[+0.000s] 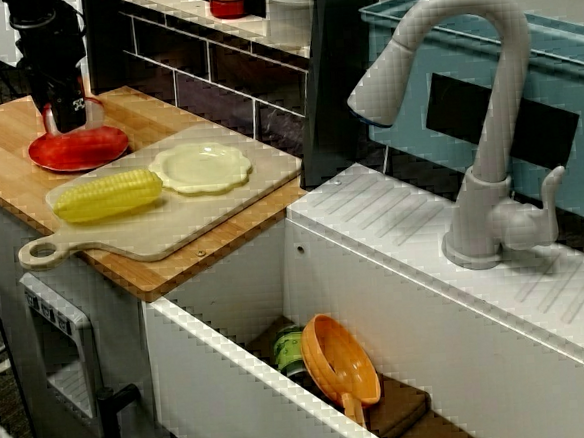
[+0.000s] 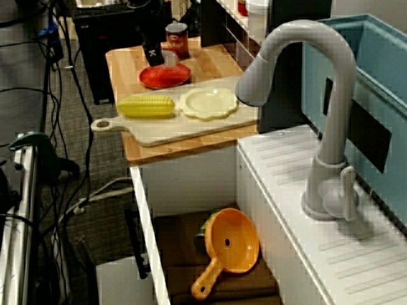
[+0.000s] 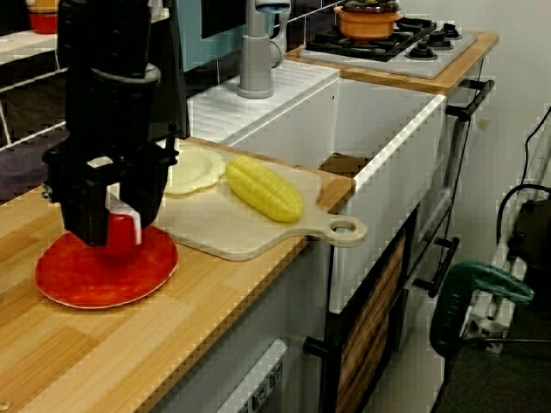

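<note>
My black gripper (image 3: 114,225) stands upright over a red plate (image 3: 103,277) on the wooden counter. Its fingers flank a small red and white object (image 3: 126,234) that rests on or just above the plate; the grip is partly open around it. In the view facing the tap the gripper (image 1: 65,117) sits at the far left over the same plate (image 1: 85,149). In the view over the sink it (image 2: 156,59) is at the top, above the plate (image 2: 166,77). The fingers hide most of the object.
A pale cutting board (image 1: 172,229) beside the plate carries a corn cob (image 1: 108,195) and a scalloped yellow dish (image 1: 206,167). A soup can (image 2: 177,39) stands behind the plate. The sink holds an orange strainer (image 2: 232,241). A grey tap (image 1: 485,115) rises at the right.
</note>
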Robot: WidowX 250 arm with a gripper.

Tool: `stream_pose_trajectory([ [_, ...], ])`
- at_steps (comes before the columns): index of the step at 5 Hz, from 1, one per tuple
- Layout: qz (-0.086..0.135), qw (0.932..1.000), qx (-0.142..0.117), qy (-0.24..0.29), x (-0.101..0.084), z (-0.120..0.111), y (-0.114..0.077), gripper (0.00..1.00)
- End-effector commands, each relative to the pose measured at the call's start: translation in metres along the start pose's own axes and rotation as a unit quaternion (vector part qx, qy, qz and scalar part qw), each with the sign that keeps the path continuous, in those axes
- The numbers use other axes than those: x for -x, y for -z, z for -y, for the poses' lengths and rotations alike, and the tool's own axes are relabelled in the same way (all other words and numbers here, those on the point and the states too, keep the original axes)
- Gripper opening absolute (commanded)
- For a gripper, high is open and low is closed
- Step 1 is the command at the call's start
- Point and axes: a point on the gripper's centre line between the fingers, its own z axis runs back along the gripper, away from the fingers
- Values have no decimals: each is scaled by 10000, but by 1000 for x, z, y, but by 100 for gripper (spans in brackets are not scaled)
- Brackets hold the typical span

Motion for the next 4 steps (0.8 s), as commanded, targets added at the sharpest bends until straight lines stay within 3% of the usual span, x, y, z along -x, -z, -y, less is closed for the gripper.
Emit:
stream_pose_trajectory([
  [1, 127, 9995, -279, -12, -2, -2, -8, 0],
  [2, 99, 9995, -308, -63, -4, -1, -7, 4],
  [3, 25, 9995, -267, -136, -6, -2, -5, 100],
  [4, 37, 9996, -235, -172, -8, -3, -8, 100],
])
